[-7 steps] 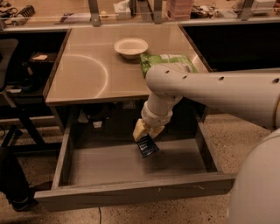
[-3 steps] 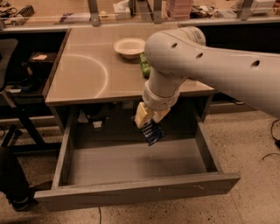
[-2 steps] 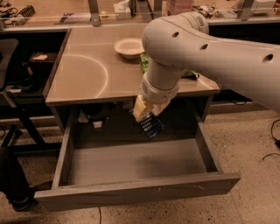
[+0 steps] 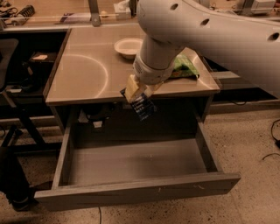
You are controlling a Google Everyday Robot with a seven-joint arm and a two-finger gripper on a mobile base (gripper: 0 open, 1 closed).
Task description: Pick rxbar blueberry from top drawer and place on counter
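My gripper (image 4: 136,94) is shut on the rxbar blueberry (image 4: 143,107), a dark navy bar with white lettering. The bar hangs tilted from the fingers, level with the front edge of the counter (image 4: 87,74) and well above the floor of the top drawer (image 4: 135,164). The drawer is pulled out wide and its grey floor shows nothing lying on it. My arm comes in from the upper right and hides part of the counter's right side.
A white bowl (image 4: 127,47) sits at the back middle of the counter. A green chip bag (image 4: 186,68) lies on its right side, partly behind my arm. A cluttered shelf (image 4: 57,13) runs along the back. A dark chair (image 4: 11,166) stands left of the drawer.
My gripper has lifted the bar up out of the drawer, from near the drawer floor to the height of the counter's front edge.
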